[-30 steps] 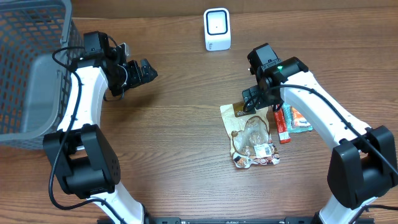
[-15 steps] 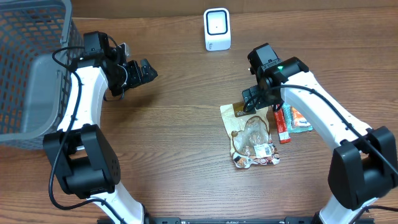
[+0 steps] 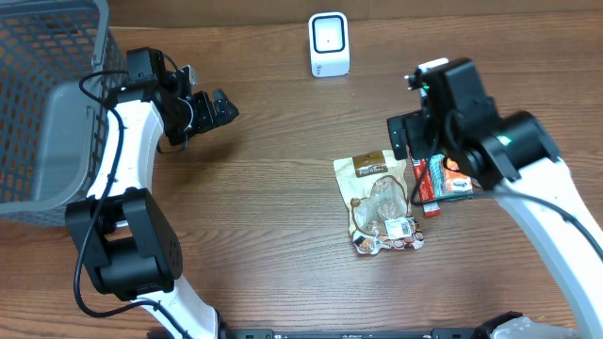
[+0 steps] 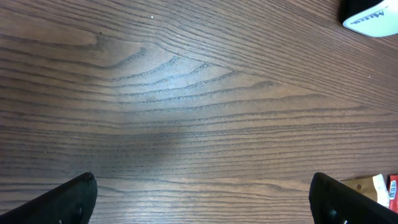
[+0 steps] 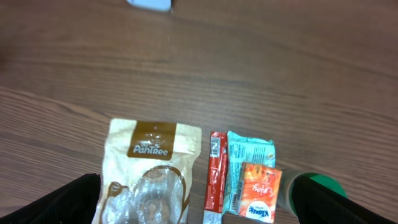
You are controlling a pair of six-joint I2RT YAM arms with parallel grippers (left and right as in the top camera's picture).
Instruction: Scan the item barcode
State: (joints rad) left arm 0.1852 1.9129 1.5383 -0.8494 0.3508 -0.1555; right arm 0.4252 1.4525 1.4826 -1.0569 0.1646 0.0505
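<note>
Hovering open-jawed near the pouch [image 5: 149,174], the right gripper [image 5: 199,202] probably needed a centred descent, clear of the red stick [image 5: 214,171]; the left gripper [image 3: 215,106], also open, hung empty

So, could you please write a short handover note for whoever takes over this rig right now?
Left gripper: open and empty, over bare wooden table, beside the grey mesh basket.
Right gripper: open and empty, raised above the items.
Items: the brown snack pouch with a clear window, the thin red stick pack and the teal packet lie side by side, flat on the table. The white box-shaped scanner stands at the far edge.
Done: nothing is lifted, and no item is at the scanner.
Left: grasp an item and present its barcode to the scanner.
</note>
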